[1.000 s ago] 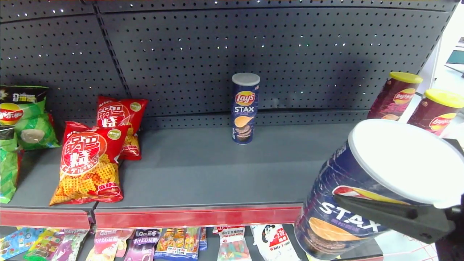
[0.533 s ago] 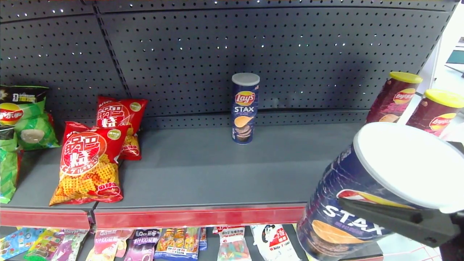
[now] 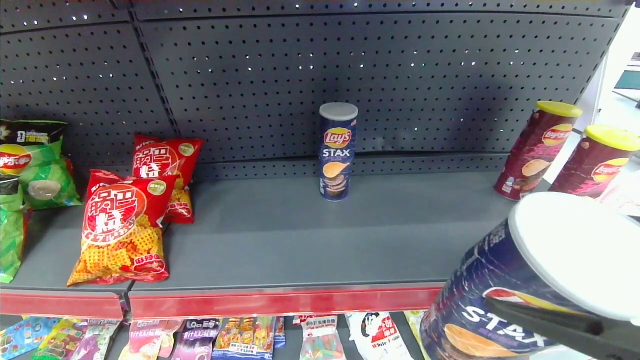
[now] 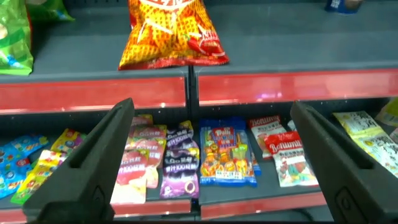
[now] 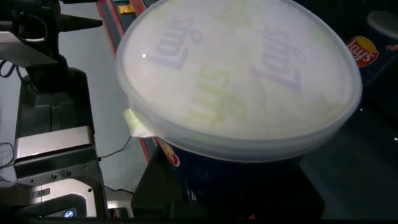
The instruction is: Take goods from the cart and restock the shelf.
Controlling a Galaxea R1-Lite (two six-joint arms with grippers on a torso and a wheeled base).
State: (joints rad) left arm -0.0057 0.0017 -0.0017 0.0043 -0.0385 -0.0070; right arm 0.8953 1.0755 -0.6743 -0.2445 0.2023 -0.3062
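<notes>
The navy can (image 3: pixel 505 305) has slid lower and further right in the head view over the last second, and it sits tilted off the shelf's (image 3: pixel 300 240) front right corner, in front of the red front edge (image 3: pixel 280 301). The right hand (image 3: pixel 580 332) is clamped on it, one black finger lying across the label. The whole picture has dipped a touch too, so part of that shift is the camera's. With the can lower, the farther of the two maroon cans (image 3: pixel 537 150) at the shelf's right end now shows down to its base. My read: the can is not over the shelf yet, so placing is not done.

The left hand (image 4: pixel 211 168) hangs spread and empty in front of the lower shelf's sweet packets (image 4: pixel 227 152).

On labels: the held can carries a round logo, white block lettering and a crisp picture, and its pale lid (image 5: pixel 236 81) is faintly printed. Its twin (image 3: pixel 338 152) stands upright at the back edge, mid-shelf. Red snack bags (image 3: pixel 122 227) lean toward the left end.
</notes>
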